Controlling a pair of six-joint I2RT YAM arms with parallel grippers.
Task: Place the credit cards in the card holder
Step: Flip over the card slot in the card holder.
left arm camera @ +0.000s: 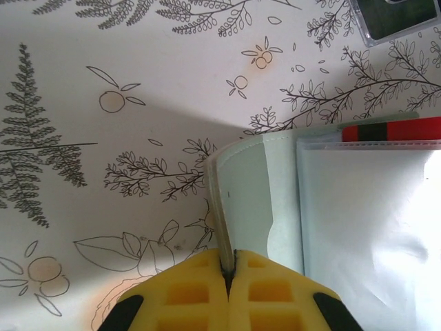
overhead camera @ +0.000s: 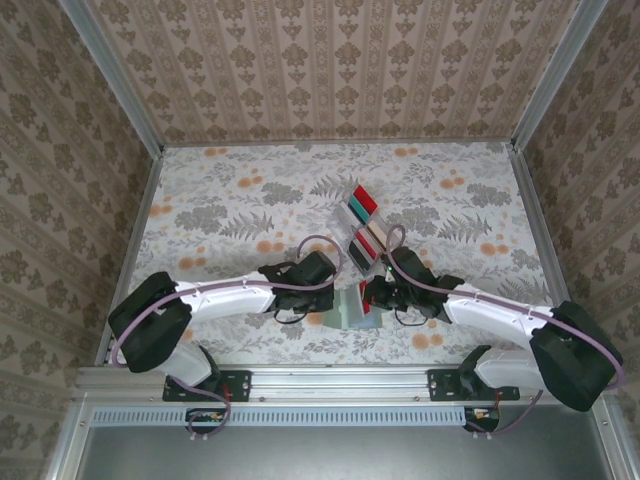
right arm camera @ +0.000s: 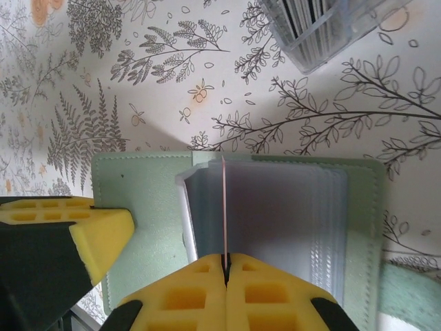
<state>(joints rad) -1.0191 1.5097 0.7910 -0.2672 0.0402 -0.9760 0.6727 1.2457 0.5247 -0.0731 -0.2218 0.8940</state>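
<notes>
Right end effector [right arm camera: 226,261] pinches credit card [right arm camera: 224,207] edge-on at card holder [right arm camera: 138,227] sleeves [right arm camera: 289,221], left end effector [left arm camera: 229,258] clamps cover [left arm camera: 241,193]; tilt risks jamming on sleeve edges.

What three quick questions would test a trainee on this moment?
1. True or false: the left end effector is open.
2. The right end effector grips: A) a thin card held edge-on; B) a pen; C) nothing.
3. Seen from above, is the clear rack nearer the arm bases than the card holder, or farther?
Key: 1 false, it is shut on the card holder's cover. 2 A. 3 farther.
</notes>
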